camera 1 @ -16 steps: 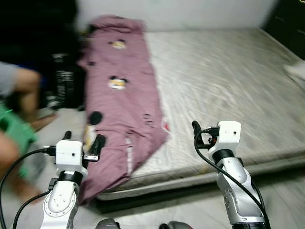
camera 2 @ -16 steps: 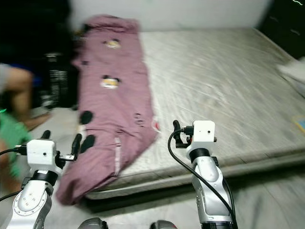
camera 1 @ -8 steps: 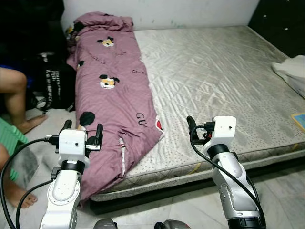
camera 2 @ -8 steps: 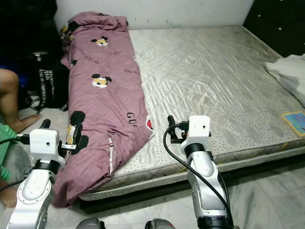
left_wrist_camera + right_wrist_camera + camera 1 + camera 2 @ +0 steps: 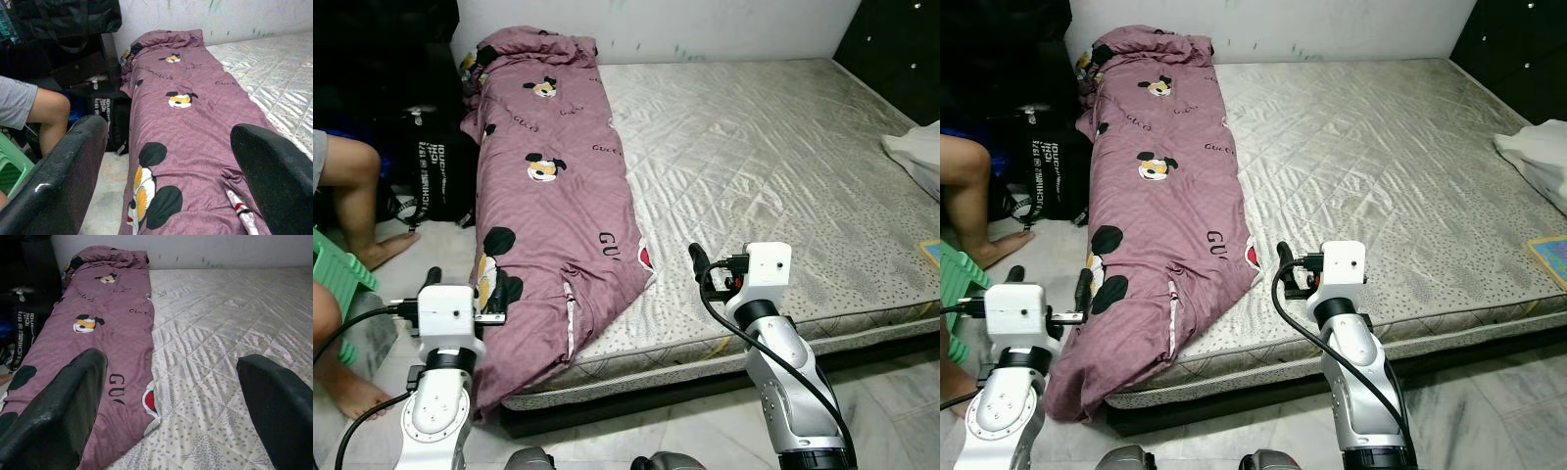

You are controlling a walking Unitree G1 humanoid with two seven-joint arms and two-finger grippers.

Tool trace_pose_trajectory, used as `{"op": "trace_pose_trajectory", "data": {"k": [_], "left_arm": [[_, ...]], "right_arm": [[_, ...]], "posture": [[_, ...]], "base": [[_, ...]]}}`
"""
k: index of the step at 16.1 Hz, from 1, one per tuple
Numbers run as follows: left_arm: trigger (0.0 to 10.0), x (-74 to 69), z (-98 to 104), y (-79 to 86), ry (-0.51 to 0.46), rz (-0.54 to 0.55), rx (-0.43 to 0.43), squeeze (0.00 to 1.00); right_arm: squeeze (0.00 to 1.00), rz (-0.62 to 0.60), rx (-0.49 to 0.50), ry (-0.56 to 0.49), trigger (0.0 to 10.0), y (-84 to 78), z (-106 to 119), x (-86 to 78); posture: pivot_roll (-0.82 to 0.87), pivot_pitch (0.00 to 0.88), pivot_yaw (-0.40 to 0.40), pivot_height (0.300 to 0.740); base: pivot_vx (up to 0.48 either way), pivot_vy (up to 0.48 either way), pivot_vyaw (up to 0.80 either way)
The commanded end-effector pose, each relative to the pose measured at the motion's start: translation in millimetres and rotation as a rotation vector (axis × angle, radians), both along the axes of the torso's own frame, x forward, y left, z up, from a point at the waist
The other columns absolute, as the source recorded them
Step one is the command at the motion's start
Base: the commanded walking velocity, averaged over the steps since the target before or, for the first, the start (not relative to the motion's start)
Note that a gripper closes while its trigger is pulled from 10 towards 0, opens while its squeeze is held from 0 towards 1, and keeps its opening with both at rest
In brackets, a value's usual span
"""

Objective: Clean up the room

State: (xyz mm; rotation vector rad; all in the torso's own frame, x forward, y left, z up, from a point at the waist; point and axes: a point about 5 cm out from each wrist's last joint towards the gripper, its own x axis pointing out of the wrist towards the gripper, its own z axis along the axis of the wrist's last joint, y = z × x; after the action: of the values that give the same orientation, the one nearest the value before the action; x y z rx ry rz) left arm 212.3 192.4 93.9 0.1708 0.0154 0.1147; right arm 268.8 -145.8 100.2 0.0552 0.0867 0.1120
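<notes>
Large grey quilted bare mattress (image 5: 773,157) lies low on the floor, filling most of the head views. Along its left edge lies the long mauve cartoon-mouse printed quilt (image 5: 553,196), folded into a strip; long axis runs from the near mattress edge away to the back wall, near end drooping over the mattress corner toward the floor.

Black lettered bag (image 5: 438,176) stands on the floor just left of the quilt. A seated person's bare leg (image 5: 360,196) and a green plastic stool (image 5: 337,279) sit further left. White cloth (image 5: 915,157) rests at the mattress's right edge.

Left gripper (image 5: 161,161): fingers spread, empty, quilt's near end directly ahead and close. Right gripper (image 5: 166,396): fingers spread, empty, over mattress, quilt off toward the left arm's side.

Judgement: left arm is nearer; quilt is the likely pick.
</notes>
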Motion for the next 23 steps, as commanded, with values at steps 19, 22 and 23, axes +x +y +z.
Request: {"op": "trace_pose_trajectory", "data": {"k": [19, 22, 23], "left_arm": [[10.0, 9.5, -2.2, -3.0, 0.004, -0.014, -0.017, 0.0], [10.0, 10.5, -2.6, -2.5, 0.004, -0.012, -0.015, 0.0], [10.0, 10.4, -2.9, -2.0, 0.004, -0.009, -0.015, 0.0]], "right_arm": [[0.0, 0.033, -0.001, 0.007, 10.0, 0.2, 2.3, 4.1], [0.0, 0.038, 0.0, 0.008, 10.0, 0.8, 2.3, 5.1], [0.0, 0.04, 0.001, 0.008, 10.0, 1.0, 2.2, 5.2]], "posture": [[0.04, 0.052, -0.054, 0.638], [0.04, 0.053, -0.055, 0.604], [0.04, 0.053, -0.055, 0.604]], "base": [[0.0, 0.0, 0.0], [0.0, 0.0, 0.0], [0.0, 0.0, 0.0]]}}
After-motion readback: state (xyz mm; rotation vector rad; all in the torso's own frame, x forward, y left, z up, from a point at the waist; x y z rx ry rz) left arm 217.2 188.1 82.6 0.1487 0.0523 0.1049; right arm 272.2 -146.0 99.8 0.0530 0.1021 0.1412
